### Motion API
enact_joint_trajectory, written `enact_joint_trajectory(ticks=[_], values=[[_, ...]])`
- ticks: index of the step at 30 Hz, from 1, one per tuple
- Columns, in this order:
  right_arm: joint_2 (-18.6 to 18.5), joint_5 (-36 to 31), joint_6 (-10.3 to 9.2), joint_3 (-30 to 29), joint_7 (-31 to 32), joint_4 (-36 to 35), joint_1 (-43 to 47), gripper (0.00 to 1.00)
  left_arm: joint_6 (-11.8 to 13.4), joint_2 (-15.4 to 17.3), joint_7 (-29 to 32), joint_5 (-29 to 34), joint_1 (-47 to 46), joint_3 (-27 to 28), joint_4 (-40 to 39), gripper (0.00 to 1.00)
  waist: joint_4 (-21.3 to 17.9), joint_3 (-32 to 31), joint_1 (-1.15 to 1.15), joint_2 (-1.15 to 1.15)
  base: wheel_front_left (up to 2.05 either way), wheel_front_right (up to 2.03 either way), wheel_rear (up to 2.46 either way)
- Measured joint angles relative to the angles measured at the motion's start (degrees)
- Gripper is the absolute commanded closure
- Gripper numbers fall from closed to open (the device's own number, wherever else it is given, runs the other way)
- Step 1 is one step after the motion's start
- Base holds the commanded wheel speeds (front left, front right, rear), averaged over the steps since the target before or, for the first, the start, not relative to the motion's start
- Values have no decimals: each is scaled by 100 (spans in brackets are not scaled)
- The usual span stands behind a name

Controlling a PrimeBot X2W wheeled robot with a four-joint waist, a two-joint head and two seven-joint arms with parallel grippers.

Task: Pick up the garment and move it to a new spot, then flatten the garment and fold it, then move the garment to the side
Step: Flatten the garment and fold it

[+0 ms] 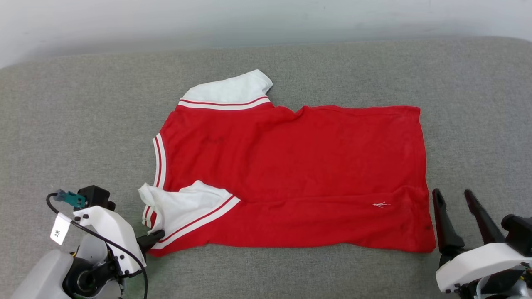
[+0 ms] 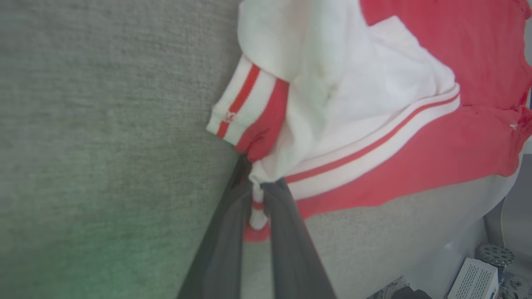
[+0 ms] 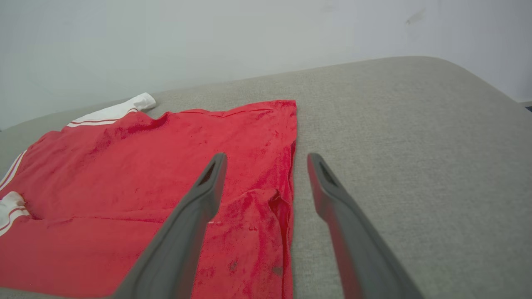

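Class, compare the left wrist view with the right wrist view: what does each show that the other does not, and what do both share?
Left wrist view: the left gripper pinching striped trim on the garment, and a printed paper at the lower right.
Right wrist view: the right gripper open, fingers apart near the hem, with a pale wall behind.
Both: the red garment lying on the grey cushion.

Red garment [image 1: 291,166] flat on grey cushion [image 1: 62,124], left end effector [image 1: 159,235] at sleeve, right end effector [image 1: 451,192] spread

Grey fabric surface [image 1: 83,124], pale wall [image 1: 266,16] behind
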Motion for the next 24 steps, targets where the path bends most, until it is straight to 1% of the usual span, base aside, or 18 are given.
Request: enact_joint_trajectory(ticks=[3, 8, 14, 19, 22, 24], values=[[1, 159, 0, -12, 388, 105, 92, 0, -115, -98, -148, -5, 5, -4, 96, 100, 38, -85, 0, 0, 0, 0, 0], [2, 286, 0, -157, 1350, 283, 272, 0, -157, -125, -477, 98, 96, 24, -12, 100, 115, -251, 0, 0, 0, 0, 0], [3, 210, 0, -372, 2524, 222, 366, 0, -62, 54, -728, 318, 163, 96, -588, 100, 277, -371, 0, 0, 0, 0, 0], [-125, 76, 0, -413, 3354, 126, 182, 0, 31, 112, -786, 437, 180, 91, -1132, 100, 413, -303, 1, 0, 0, 0, 0], [-290, -24, 0, -397, 3617, 213, -90, 0, 48, 101, -784, 502, 116, 52, -1344, 100, 487, -193, 0, 0, 0, 0, 0], [-326, -7, 0, -343, 3718, 382, -234, 0, 47, 71, -784, 537, 54, 22, -1416, 100, 546, -112, 1, 0, 0, 0, 0]])
